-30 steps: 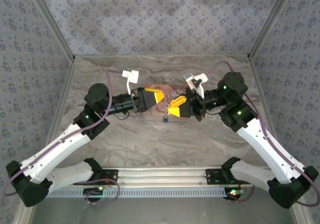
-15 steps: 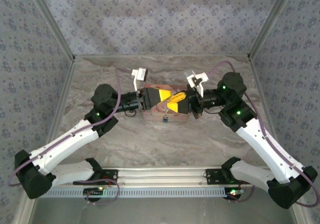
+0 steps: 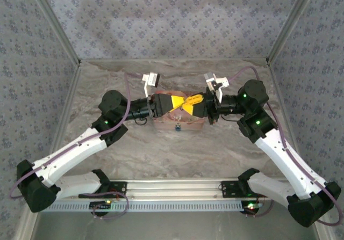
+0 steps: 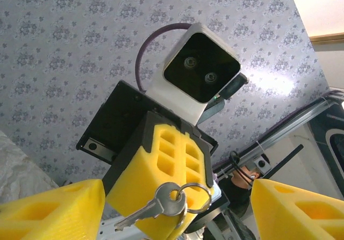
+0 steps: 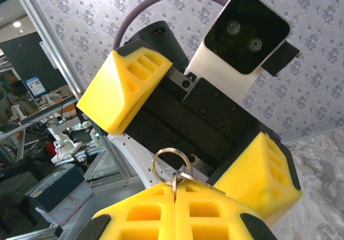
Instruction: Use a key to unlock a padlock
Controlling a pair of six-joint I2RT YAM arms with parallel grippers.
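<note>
Done: the right gripper (image 3: 194,103) has the keys (image 4: 164,202) off the table (image 3: 215,148).
Not done: the key is not in the padlock (image 3: 177,126). Nothing holds the padlock.
Left to do, I think: grab the padlock, push the key in, and turn it.
How far: early, less than half, I guess.
Padlock place: it is a tiny thing with a blue bit, down at the near edge of the pink book (image 3: 161,123). It is too small to tell if it is locked, or if it lies on the book or just beside it.
Right jaws: closed tight on the keys. The key ring (image 5: 170,165) pokes out from between the yellow pads.
Left jaws: open wide on the left gripper (image 3: 174,102), with nothing in them.
Arm pose: the 2 arms reach in from each side with elbows bent out. The 2 grippers are face to face, tips very close, up above the book. Both point a bit upward.
</note>
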